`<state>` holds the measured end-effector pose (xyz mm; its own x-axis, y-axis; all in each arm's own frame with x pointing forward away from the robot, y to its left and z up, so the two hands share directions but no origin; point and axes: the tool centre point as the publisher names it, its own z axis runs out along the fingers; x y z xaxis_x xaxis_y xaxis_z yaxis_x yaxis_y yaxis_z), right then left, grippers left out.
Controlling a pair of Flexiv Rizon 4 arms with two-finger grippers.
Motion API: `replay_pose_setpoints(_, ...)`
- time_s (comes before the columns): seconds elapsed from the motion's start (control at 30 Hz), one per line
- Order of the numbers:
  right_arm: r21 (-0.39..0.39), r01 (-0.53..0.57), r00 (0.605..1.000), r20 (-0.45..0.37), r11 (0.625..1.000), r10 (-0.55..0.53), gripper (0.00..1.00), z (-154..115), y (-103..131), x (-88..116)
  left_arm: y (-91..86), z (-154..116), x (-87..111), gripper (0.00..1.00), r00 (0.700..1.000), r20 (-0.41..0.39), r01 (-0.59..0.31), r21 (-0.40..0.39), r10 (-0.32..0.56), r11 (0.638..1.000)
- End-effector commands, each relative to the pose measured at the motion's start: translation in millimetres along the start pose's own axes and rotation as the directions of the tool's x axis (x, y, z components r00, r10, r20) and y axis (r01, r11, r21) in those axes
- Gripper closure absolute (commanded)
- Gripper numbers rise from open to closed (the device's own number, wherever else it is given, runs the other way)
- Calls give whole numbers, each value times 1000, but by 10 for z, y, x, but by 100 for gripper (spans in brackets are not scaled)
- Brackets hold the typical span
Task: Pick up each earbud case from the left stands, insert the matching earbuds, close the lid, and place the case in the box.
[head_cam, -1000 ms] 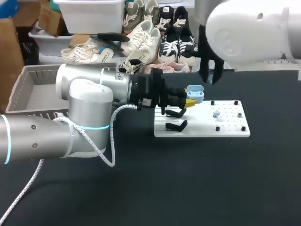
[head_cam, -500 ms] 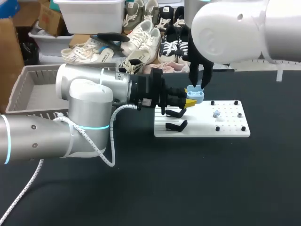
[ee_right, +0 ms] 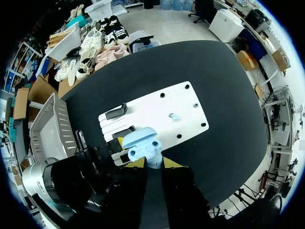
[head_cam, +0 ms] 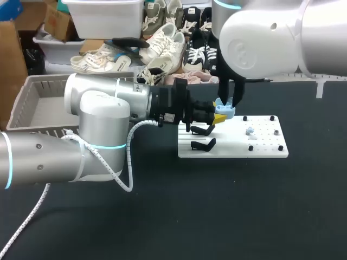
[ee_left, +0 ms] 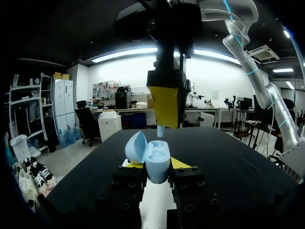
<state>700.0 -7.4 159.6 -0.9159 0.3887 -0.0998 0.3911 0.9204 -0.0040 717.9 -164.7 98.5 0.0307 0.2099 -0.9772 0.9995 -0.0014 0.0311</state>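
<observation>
Left jaws clenched on the earbud case (ee_left: 156, 160), yellow tips pressing it from both sides. The case is light blue and upright, its lid (ee_left: 136, 148) swung open to one side and the cavity facing up. It is held off the surface, above the white board (head_cam: 260, 146), over the board's end nearest the left arm (head_cam: 97, 124).

Right jaws point straight down, directly above the open case. They are closed on a small pale piece (ee_left: 160, 131) that pokes out below the yellow tips. It looks like an earbud, but it is too small to be sure. Its lower end is just above the case cavity; contact unclear. The right arm (head_cam: 271, 38) comes in from the far right corner of the worktop (head_cam: 217, 216).

The board lies flat toward the far edge of the worktop, right of the middle. Two black stands (head_cam: 203, 144) sit on its left end, both empty. A second earbud (head_cam: 249, 131), pale, rests among the black pegs on the board's right half, well apart from the case.

A grey slatted box (head_cam: 32, 103) sits at the far left corner of the worktop, partly hidden behind the left arm.
</observation>
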Motion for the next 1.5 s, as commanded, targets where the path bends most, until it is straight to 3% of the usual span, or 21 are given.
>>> replay_pose_setpoints(0.03, 8, 2, 1000, 8, 1000, -2, 100, 8, 27, 1, -16, 0, 1, 100, 1000, 1, -1, -5, 1, 1000)
replay_pose_setpoints(1.5, 17, 7, 1000, -21, 1000, -7, 100, 165, 17, -66, -16, 0, 1, 100, 1000, 1, -1, -5, 1, 1000)
